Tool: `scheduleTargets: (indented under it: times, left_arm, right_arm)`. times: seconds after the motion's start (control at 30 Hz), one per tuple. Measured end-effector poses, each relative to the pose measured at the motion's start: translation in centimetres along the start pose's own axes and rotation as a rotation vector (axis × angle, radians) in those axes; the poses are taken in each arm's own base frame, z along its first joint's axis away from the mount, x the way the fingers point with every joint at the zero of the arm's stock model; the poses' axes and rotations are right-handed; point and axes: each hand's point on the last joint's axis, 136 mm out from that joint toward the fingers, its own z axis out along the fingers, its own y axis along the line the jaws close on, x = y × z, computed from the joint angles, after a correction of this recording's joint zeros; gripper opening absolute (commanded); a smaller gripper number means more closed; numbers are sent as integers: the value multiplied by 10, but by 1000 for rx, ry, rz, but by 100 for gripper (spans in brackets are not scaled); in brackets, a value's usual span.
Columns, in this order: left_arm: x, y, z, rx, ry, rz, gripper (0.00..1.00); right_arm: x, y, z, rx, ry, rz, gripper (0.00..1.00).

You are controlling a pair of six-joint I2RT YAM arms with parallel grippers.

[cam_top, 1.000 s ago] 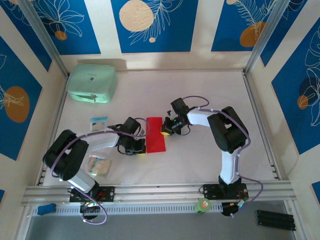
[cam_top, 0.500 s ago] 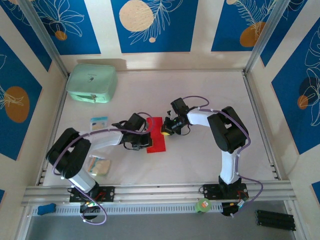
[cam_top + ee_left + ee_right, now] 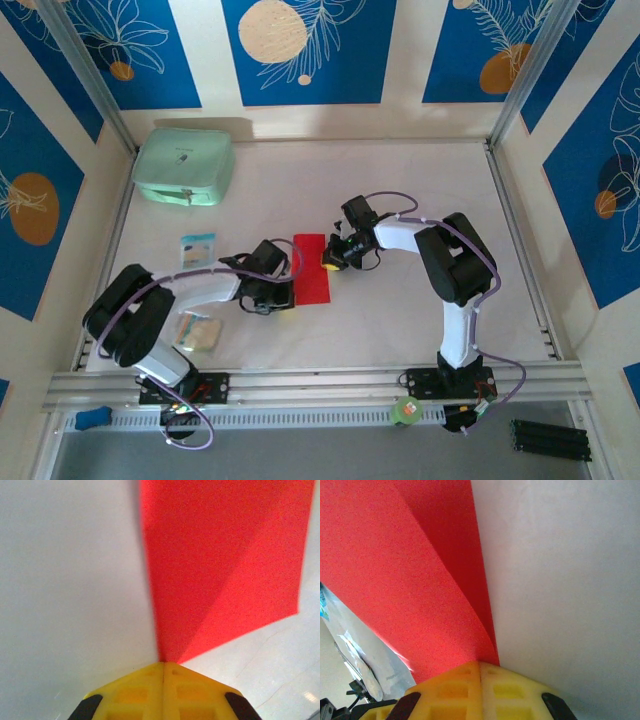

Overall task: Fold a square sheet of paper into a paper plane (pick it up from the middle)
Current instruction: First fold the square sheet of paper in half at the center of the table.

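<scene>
The square sheet of paper [image 3: 312,269] is bright red and lies mid-table, folded into a narrow upright rectangle. My left gripper [image 3: 287,296] is at its lower left corner. In the left wrist view the yellow jaws [image 3: 164,666] are pressed together, and the red sheet [image 3: 220,555] runs right into their tip. My right gripper [image 3: 327,263] is at the sheet's right edge. Its jaws [image 3: 480,664] are closed, and two red layers [image 3: 395,570] converge at them. A paper plane is out of view.
A mint-green case [image 3: 184,167] stands at the back left. A small pale packet [image 3: 197,246] and a second packet [image 3: 197,331] lie behind and in front of my left forearm. A clear plastic packet [image 3: 355,650] shows beyond the sheet. An aluminium rail [image 3: 320,385] runs along the near edge.
Half a second ago my left gripper was up over the sheet's left side and the sheet looked buckled. It is back at the lower left corner and the sheet is a rectangle again. The right arm has not moved.
</scene>
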Motion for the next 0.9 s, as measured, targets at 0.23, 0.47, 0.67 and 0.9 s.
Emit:
scheduleTargets:
  times: [0.23, 0.47, 0.67, 0.9]
  left_arm:
    - [-34, -35, -37, 43, -107, 76, 7]
    - [-91, -47, -18, 60, -180, 28, 6]
    - [-110, -29, 14, 46, -161, -42, 6]
    - [-127, -28, 15, 99, -208, -66, 6]
  right_arm:
    - [0, 0, 0, 2, 1, -2, 3]
    - [0, 0, 0, 7, 4, -8, 3]
    - [-1, 0, 0, 15, 8, -17, 3]
    - [-2, -1, -1, 23, 5, -32, 3]
